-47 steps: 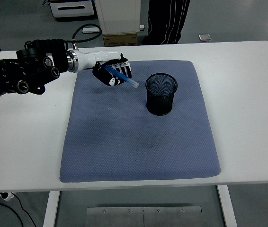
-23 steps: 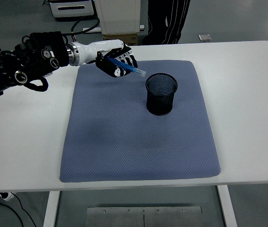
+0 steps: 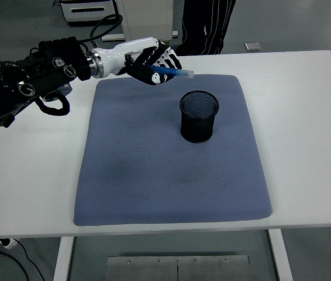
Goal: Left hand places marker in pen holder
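- Head view: we are recording the left robot hand (image 3: 154,63) hanging above the far edge of the blue-grey mat (image 3: 171,152), its fingers clamped on the blue marker (image 3: 171,72).
- We are noting the marker lying nearly level in that grip, its tip pointing right, up and to the left of the pen holder (image 3: 199,116) and apart from it.
- We are listing the pen holder, a black mesh cup, standing upright on the mat's far right part.
- We are logging the mat lying flat on the white bench (image 3: 306,117).
- We are seeing a person's legs (image 3: 203,23) standing beyond the bench's far edge.
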Robot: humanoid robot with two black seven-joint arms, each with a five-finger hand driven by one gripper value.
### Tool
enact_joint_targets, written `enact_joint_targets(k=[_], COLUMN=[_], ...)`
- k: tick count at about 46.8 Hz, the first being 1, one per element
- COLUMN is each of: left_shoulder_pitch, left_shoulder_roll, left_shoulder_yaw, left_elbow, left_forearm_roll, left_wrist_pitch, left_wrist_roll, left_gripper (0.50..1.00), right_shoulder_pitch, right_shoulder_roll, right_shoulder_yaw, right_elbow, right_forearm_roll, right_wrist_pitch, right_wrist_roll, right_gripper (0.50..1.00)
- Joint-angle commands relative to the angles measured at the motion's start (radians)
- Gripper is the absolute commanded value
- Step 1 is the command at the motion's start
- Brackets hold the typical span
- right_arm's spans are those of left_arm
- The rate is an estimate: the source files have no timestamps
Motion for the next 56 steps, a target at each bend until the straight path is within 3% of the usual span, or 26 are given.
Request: enact_joint_targets(k=[1,8,20,43,56], left_shoulder_pitch=[0.015,0.034,0.062,0.114,0.133], left_shoulder_roll=[-0.02,-0.089,-0.143,-0.146,-0.158], left_shoulder_yaw=[-0.015,-0.061,-0.107,-0.123,-0.13], left_elbow=[0.0,0.0,0.001,0.0,0.0], left_forearm_roll=[-0.011,-0.015,-0.049,-0.184,-0.261], left_wrist_pitch=[-0.001,0.004,0.004,0.002,0.001], left_wrist_roll=[-0.001,-0.001,-0.001,-0.002,-0.034], left_gripper=[0.502,0.5,0.5,0.511,0.511], right_shoulder_pitch=[0.0,0.0,-0.001,0.0,-0.001], right_shoulder_roll=[0.0,0.0,0.0,0.0,0.0], right_shoulder_yaw=[0.0,0.0,0.0,0.0,0.0], right_elbow=[0.0,0.0,0.0,0.0,0.0], right_forearm_roll=[0.0,0.0,0.0,0.0,0.001], right_wrist_pitch=[0.0,0.0,0.0,0.0,0.0], right_wrist_roll=[0.001,-0.001,0.001,0.001,0.001], right_gripper=[1.0,1.0,1.0,1.0,1.0])
